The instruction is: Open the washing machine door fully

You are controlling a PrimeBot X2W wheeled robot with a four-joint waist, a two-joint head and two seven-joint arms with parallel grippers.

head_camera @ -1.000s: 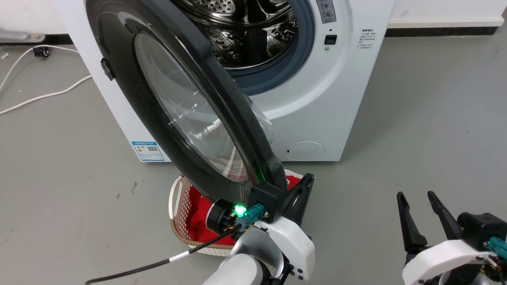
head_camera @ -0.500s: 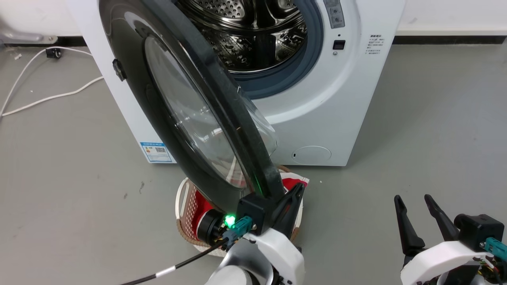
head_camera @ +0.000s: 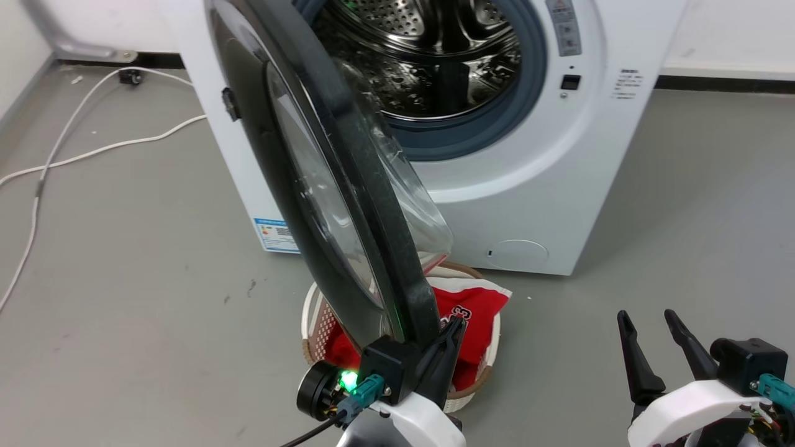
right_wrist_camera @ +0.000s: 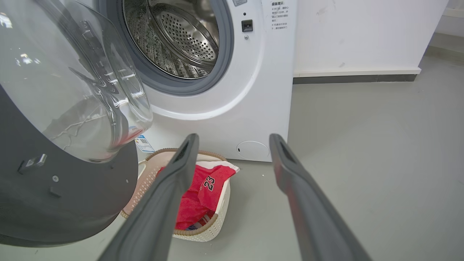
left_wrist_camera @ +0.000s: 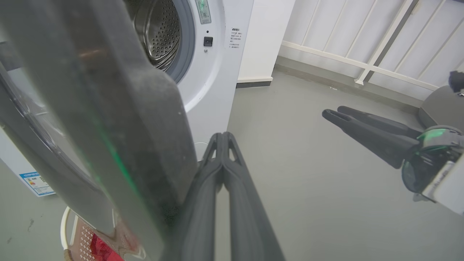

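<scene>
My left pincer point(left_wrist_camera: 222, 137) has its two fingers pressed together with nothing between them. It lies against the inner side of the lower rim of the washing machine door point(head_camera: 363, 186), which stands about half open from the washing machine point(head_camera: 528, 186). The right pincer point(head_camera: 646, 315) waits spread and empty. To do this step well, I judge I should push the rim to my left in an arc, with the fingers flat on it so they do not slip off above the basket point(head_camera: 494, 351).
</scene>
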